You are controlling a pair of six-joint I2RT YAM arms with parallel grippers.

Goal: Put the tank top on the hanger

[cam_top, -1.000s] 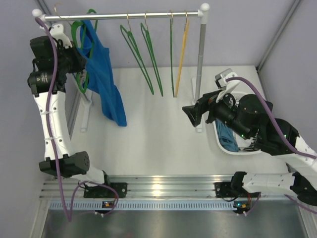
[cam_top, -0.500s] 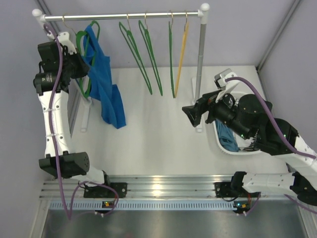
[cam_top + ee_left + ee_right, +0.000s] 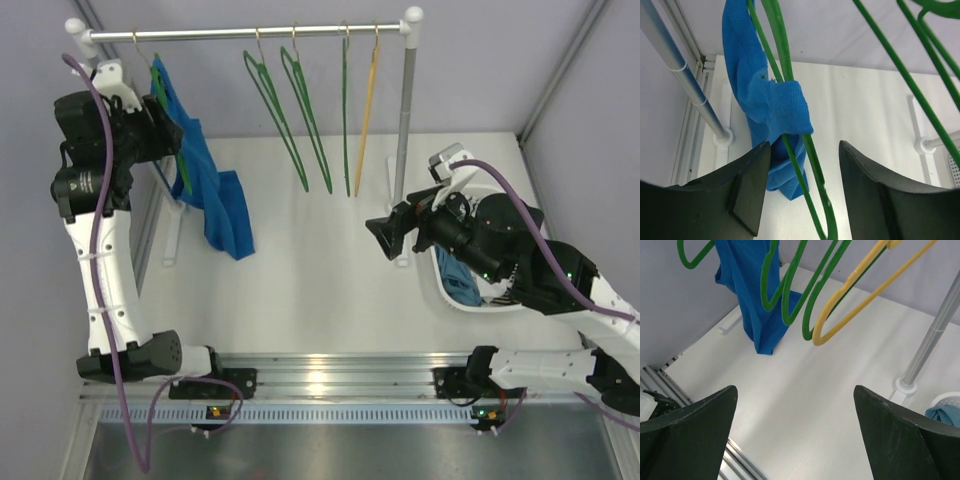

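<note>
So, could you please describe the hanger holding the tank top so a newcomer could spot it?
Find the silver rail at the back of the table and go to its left end. The hanger there is thin and green like its bare neighbours, but it alone carries the royal-blue tank top.

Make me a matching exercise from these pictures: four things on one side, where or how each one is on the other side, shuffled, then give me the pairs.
Things:
1. tank top
2. yellow hanger
3. basket
4. right gripper

Place or state:
A. open, holding nothing, above the table
B. on the rail, nearest its right post
C. at the table's right side, grey-blue cloth inside
D. draped on a green hanger at the rail's left end

Pairs: 1-D, 2-B, 3-C, 4-A.
</note>
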